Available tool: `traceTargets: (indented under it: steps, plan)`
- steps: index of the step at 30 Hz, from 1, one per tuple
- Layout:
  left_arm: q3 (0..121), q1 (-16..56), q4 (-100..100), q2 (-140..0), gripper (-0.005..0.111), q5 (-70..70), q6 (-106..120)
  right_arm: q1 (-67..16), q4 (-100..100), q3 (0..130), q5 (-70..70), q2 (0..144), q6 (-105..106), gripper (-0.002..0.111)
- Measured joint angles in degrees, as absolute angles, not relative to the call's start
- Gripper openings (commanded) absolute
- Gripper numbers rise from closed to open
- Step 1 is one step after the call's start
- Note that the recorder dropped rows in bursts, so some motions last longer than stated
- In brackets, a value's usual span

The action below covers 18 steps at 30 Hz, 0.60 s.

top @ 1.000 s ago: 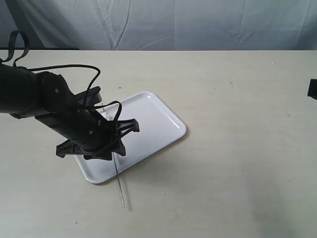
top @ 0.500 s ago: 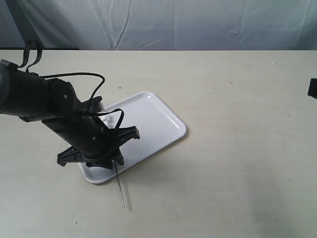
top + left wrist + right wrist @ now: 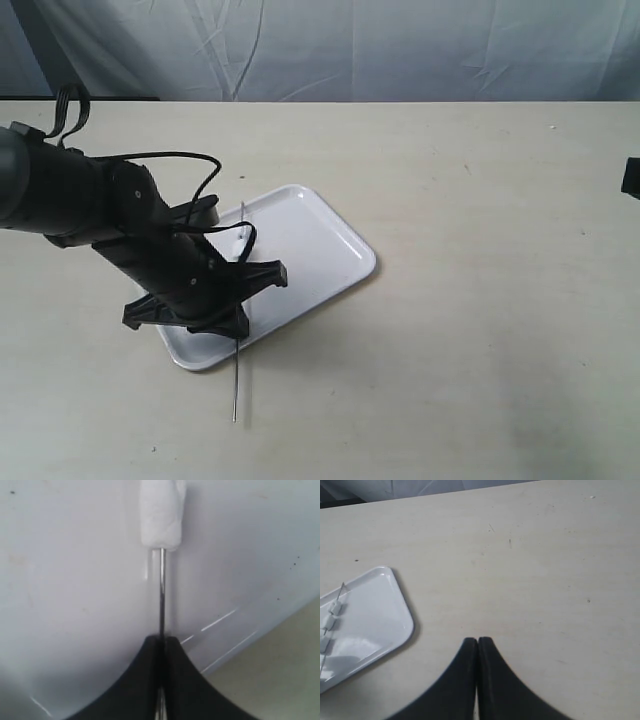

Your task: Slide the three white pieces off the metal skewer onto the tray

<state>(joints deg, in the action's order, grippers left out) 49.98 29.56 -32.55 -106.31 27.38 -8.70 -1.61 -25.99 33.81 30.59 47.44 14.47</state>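
Observation:
My left gripper (image 3: 161,639) is shut on the thin metal skewer (image 3: 162,590), low over the white tray (image 3: 75,580). One white piece (image 3: 161,517) sits on the rod just ahead of the jaws. From the right wrist view, three white pieces (image 3: 330,625) sit in a row on the skewer (image 3: 340,591) over the tray (image 3: 380,610). In the exterior view the skewer (image 3: 236,390) sticks out past the tray's front edge, and the left arm partly hides the pieces. My right gripper (image 3: 478,641) is shut on nothing, over bare table far from the tray.
The tray (image 3: 310,250) lies at an angle on a beige table (image 3: 480,300). A grey cloth backdrop (image 3: 350,50) hangs behind the table. A black part of the right arm (image 3: 630,178) shows at the right edge of the exterior view.
The left arm has shifted slightly toward the table's front with the skewer. The rod's near end has swung a little to the left, and its far tip now shows above the arm.

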Motion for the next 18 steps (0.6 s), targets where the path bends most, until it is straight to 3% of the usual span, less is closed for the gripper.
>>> traceTargets:
  steps: [8, 18]
  plan:
    - [49.2, 28.6, -34.7, -102.5, 0.0, 31.2, 1.3, -1.6, -26.0, 33.8, 30.6, 47.4, 14.6, -0.001]
    - [49.1, 19.6, -34.7, -87.9, 0.0, 41.9, 10.6, -1.6, -26.1, 33.8, 30.6, 47.4, 14.6, -0.001]
